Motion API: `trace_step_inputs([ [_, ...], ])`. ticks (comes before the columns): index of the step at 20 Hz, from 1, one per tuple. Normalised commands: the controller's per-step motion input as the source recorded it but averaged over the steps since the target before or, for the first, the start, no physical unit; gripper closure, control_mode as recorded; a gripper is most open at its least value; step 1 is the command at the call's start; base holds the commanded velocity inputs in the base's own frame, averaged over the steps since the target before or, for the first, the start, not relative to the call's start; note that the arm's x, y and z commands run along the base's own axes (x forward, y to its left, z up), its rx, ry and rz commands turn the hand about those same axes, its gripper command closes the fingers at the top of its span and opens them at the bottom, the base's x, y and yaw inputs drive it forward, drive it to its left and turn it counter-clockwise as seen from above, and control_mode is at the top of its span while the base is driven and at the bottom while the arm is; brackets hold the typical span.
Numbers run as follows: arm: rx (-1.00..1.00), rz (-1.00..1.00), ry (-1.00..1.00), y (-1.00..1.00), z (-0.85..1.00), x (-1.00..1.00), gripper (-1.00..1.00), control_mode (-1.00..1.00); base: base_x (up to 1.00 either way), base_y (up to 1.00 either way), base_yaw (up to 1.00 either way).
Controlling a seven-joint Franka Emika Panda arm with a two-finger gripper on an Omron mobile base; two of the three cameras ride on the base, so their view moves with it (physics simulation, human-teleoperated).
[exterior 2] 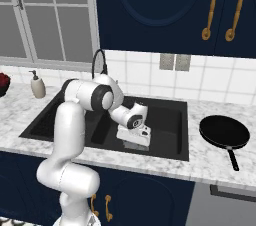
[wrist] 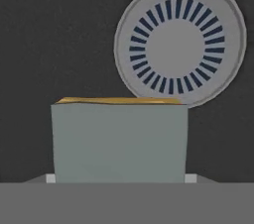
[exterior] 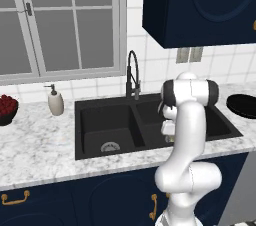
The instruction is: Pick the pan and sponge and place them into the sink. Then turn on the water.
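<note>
Clamped in my gripper [wrist: 119, 181], grey-teal-over-yellow block sponge [wrist: 120, 141] hangs broadside above the black sink's [wrist: 59, 34] round silver drain [wrist: 179, 42].

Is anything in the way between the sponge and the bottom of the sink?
Nothing visible. The sponge sits at the hand, low inside the right basin of the sink, with just the bare black floor and silver drain ahead of it.
</note>
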Motion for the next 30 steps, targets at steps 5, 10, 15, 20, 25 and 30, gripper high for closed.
trace_step_inputs([
  [5, 0.06, 0.0, 0.0, 0.01, -0.44, 0.24, 1.0, -1.0, 0.0, 0.0, 0.0],
  [10, 0.0, 0.0, 0.0, 0.17, -0.17, 0.27, -1.0, -1.0, 0.0, 0.0, 0.0],
  [15, 0.0, 0.0, 0.0, 0.11, -0.07, 0.31, -1.0, -1.0, 0.0, 0.0, 0.0],
  [20, 0.01, 0.0, 0.0, 0.0, -0.03, 0.15, -1.0, -1.0, 0.0, 0.0, 0.0],
  [25, 0.0, 0.0, 0.0, 0.0, -0.26, 0.3, -1.0, -1.0, 0.0, 0.0, 0.0],
  [30, 0.0, 0.0, -0.04, -0.07, 0.27, -0.12, -1.0, -1.0, 0.0, 0.0, 0.0],
])
